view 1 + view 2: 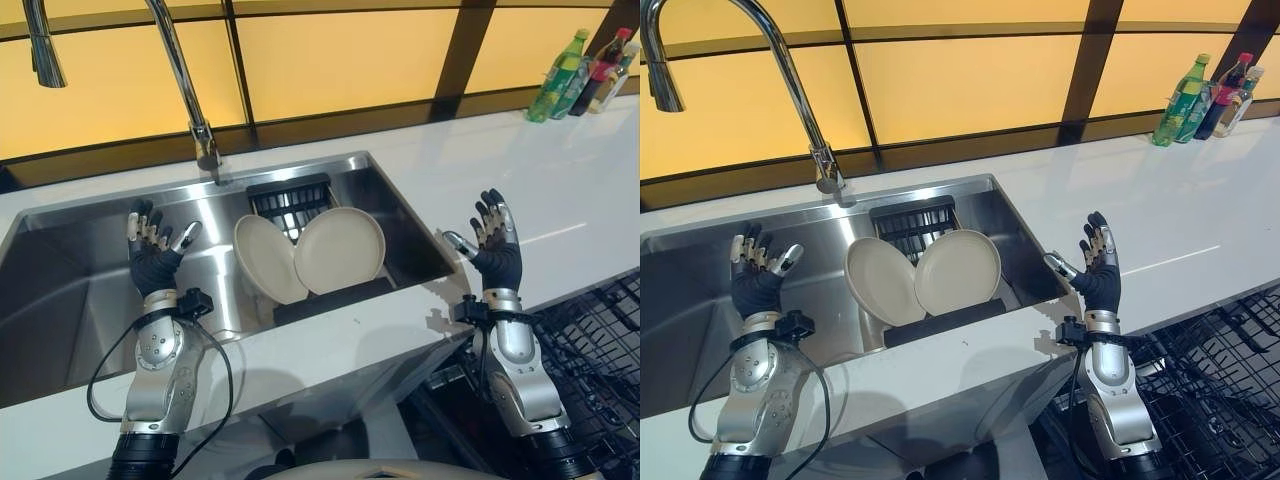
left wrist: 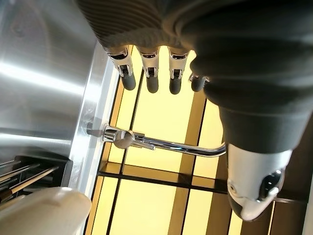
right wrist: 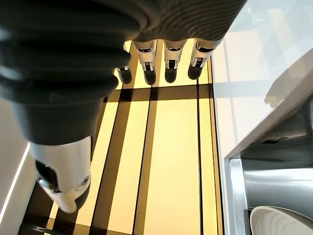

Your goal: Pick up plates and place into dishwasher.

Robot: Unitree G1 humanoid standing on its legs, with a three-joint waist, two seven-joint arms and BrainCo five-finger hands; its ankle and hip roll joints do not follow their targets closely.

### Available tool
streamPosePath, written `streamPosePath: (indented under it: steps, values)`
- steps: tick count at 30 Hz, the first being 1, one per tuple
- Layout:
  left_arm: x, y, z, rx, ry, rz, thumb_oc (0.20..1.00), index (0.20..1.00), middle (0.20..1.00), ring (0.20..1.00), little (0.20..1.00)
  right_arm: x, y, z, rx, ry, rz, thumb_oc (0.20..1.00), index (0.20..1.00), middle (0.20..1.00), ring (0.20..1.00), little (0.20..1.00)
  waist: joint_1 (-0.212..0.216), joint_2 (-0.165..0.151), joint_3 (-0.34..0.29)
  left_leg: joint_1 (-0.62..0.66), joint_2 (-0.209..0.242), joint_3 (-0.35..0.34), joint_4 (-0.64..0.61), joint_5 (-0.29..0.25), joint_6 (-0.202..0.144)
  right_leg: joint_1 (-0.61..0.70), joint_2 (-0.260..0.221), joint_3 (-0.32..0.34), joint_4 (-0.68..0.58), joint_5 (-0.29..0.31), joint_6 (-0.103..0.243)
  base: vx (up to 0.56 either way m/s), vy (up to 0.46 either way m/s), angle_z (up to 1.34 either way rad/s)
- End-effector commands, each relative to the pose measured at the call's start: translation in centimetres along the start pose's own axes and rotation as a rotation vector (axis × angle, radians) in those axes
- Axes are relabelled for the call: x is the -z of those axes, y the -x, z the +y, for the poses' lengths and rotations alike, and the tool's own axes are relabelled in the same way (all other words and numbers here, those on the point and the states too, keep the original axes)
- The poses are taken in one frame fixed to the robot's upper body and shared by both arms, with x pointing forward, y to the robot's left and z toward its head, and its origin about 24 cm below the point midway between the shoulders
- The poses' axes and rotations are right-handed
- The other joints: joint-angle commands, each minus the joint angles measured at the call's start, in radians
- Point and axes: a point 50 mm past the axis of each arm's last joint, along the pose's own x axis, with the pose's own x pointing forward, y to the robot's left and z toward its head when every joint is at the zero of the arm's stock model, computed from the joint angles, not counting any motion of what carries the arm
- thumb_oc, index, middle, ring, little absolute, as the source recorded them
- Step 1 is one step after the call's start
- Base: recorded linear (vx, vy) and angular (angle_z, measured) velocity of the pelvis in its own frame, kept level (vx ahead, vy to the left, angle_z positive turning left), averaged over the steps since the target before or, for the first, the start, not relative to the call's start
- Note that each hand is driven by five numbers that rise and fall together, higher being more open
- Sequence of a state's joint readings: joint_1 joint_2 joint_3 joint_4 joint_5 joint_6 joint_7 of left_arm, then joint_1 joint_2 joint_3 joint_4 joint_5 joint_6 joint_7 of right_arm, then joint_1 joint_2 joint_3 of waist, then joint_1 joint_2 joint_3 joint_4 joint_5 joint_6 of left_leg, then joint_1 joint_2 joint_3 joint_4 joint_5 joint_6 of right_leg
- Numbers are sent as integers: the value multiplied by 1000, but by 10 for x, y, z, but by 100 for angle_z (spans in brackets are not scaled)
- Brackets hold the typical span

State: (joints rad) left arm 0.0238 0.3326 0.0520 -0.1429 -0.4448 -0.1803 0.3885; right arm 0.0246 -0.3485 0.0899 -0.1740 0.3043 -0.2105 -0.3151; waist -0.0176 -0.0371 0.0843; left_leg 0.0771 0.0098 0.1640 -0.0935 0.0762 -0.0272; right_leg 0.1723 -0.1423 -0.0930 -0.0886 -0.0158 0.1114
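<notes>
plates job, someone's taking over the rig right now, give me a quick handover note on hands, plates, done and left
Left hand: open, raised over the sink, holding nothing.
Right hand: open, raised over the white counter to the right of the sink, holding nothing.
Plates: two cream plates, left plate and right plate, stand on edge in the sink, leaning on a dark rack, the right one overlapping the left.
Dishwasher rack: pulled out at lower right below the counter; no plates visible in it.
Done: nothing yet.
Left: grasp each plate and move it into the dishwasher rack.
</notes>
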Motion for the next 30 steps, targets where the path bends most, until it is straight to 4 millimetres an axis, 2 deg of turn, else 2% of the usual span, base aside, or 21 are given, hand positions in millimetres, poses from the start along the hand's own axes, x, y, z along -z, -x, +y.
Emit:
streamPosePath:
  steps: [1,9,18,21,24,26,27,30]
  values:
    - [-17,-11,-5,67,-46,-100,1000,1000,1000,1000,1000,-25,-10,-1,2,-3,-135,1000,1000,1000,1000,1000,-13,26,-39,64,3,-26,10,-147,22,-85,10,3,39,26,14,0,0,0]
    - [-24,-10,6,44,-126,-150,1000,1000,1000,1000,1000,-25,-12,4,-52,-13,-133,1000,1000,1000,1000,1000,14,28,-24,72,25,28,6,-137,13,-89,-15,-114,95,10,21,-14,-46,-15]
    - [-32,-22,18,62,-299,-200,1000,1000,1000,1000,1000,-23,-14,-3,-71,1,-114,1000,1000,1000,1000,1000,4,29,-36,62,59,12,32,-120,-17,-68,55,-53,55,-6,-27,34,-153,-20]
    - [-37,-27,22,53,-363,-217,1000,1000,1000,1000,1000,-23,-13,-5,-80,10,-103,1000,1000,1000,1000,1000,0,30,-40,33,77,0,93,-123,-37,-67,66,-44,49,-8,-44,31,-136,-5]
    - [-38,-32,35,30,-487,-234,1000,1000,1000,1000,1000,-26,-16,-7,-113,28,-106,1000,1000,1000,1000,1000,-4,22,-34,-22,74,-11,250,-154,-46,-83,60,-31,64,-6,-66,-2,-84,-5]
    - [-38,-34,44,38,-564,-229,1000,1000,1000,1000,1000,-27,-17,-8,-127,35,-110,1000,1000,1000,1000,1000,-2,23,-23,-68,68,-41,339,-142,-47,-91,63,-16,77,-5,-77,-1,-17,-14]
    - [-39,-36,51,30,-630,-232,1000,1000,1000,1000,1000,-27,-18,-8,-134,37,-111,1000,1000,1000,1000,1000,8,28,-10,-98,51,-89,358,-121,-44,-92,69,6,83,-1,-80,14,33,-14]
    - [-42,-40,60,26,-764,-243,1000,1000,1000,1000,1000,-27,-23,-2,-151,43,-119,1000,1000,1000,1000,1000,32,43,2,-103,31,-165,267,-95,-37,-88,72,42,81,-1,-72,41,111,-42]
